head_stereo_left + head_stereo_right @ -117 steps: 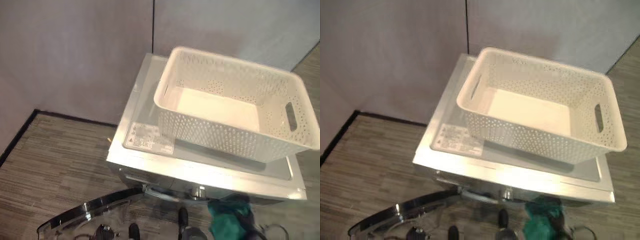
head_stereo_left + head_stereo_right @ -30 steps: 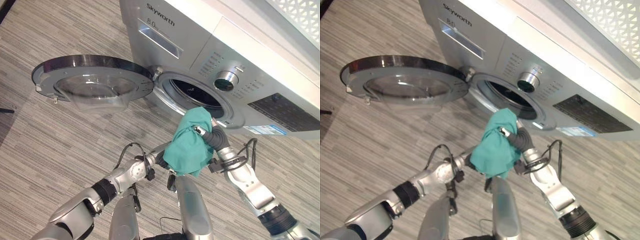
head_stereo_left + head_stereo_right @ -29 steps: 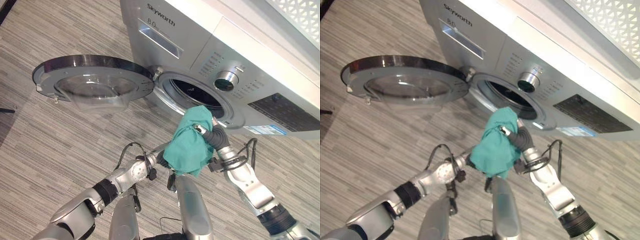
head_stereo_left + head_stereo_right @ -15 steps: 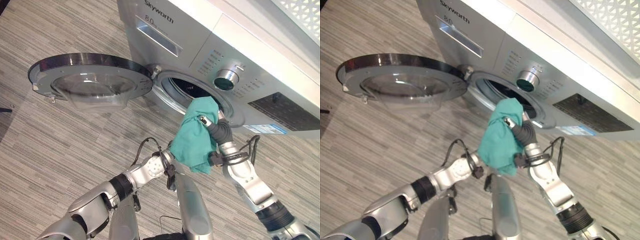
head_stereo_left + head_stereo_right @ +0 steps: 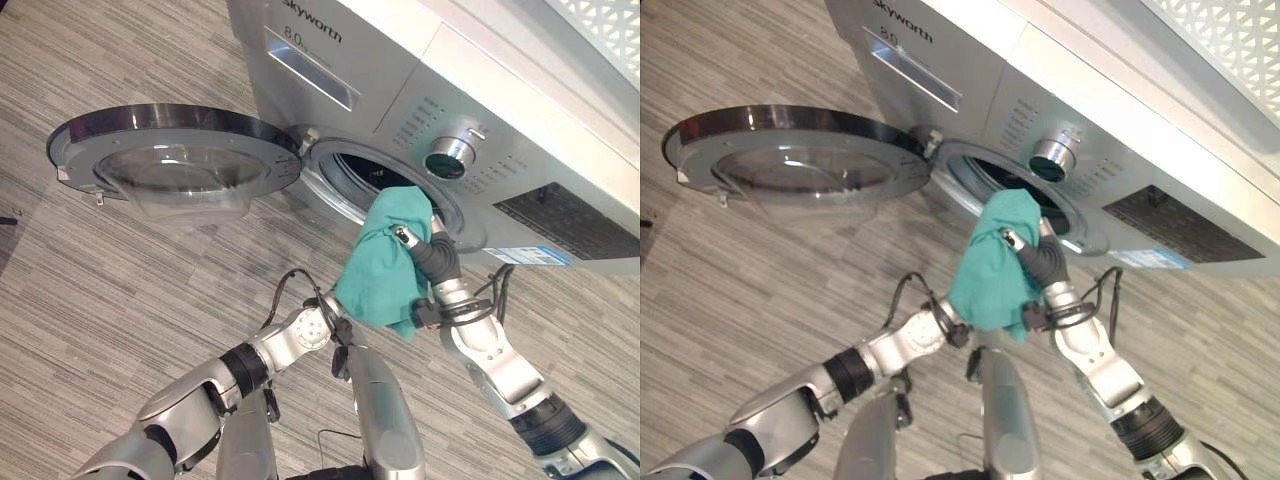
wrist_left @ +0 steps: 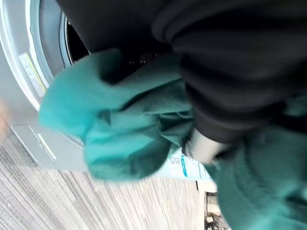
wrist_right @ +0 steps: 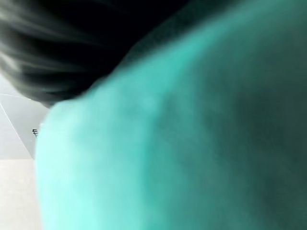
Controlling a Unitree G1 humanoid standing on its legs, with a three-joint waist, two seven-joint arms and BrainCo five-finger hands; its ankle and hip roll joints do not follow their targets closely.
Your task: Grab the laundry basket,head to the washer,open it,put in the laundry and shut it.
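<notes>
Left eye view has both hands, right hand (image 5: pixel 432 262) clamped on the green cloth (image 5: pixel 385 260), left hand's fingers hidden behind it, at the washer (image 5: pixel 420 90) opening, where a loose fold could snag the rim.

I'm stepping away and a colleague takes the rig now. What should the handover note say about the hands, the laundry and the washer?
Right hand: curled on the teal cloth, holding it at the washer's drum opening.
Left hand: hidden under the cloth, so its grip cannot be read.
Washer door: swung fully open to the robot's left.
Laundry basket: on top of the washer.
Done: basket brought, door opened.
Left: push the cloth inside the drum, withdraw both hands, shut the door.
</notes>
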